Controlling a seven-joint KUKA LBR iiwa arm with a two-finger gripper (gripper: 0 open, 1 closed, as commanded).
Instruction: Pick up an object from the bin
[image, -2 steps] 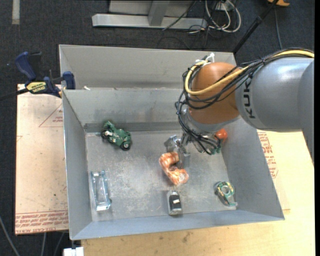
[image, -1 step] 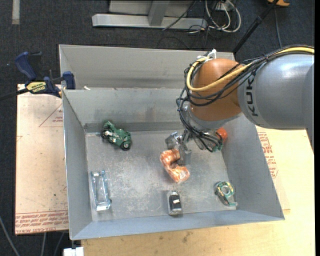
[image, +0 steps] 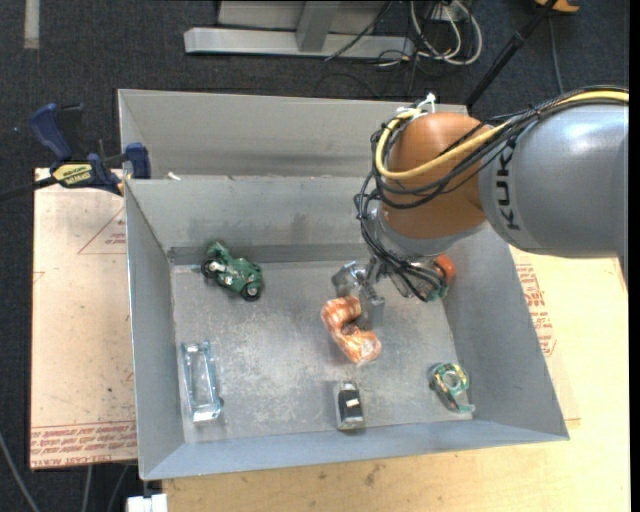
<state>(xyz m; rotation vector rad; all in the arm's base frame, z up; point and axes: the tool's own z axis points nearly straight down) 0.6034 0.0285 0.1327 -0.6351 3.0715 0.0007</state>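
Note:
My gripper hangs low in the middle of the bin, under the arm's orange cover. Its tip is right at the top end of an orange crumpled, shiny thing that lies on the bin floor just below it. Whether that thing is between the jaws is hidden. A small orange and green thing lies close behind the gripper to the right, partly covered by cables.
A green toy motorcycle stands at the back left. Along the front wall lie a clear plastic piece at the left, a small dark metal object in the middle and a green-yellow coiled thing at the right.

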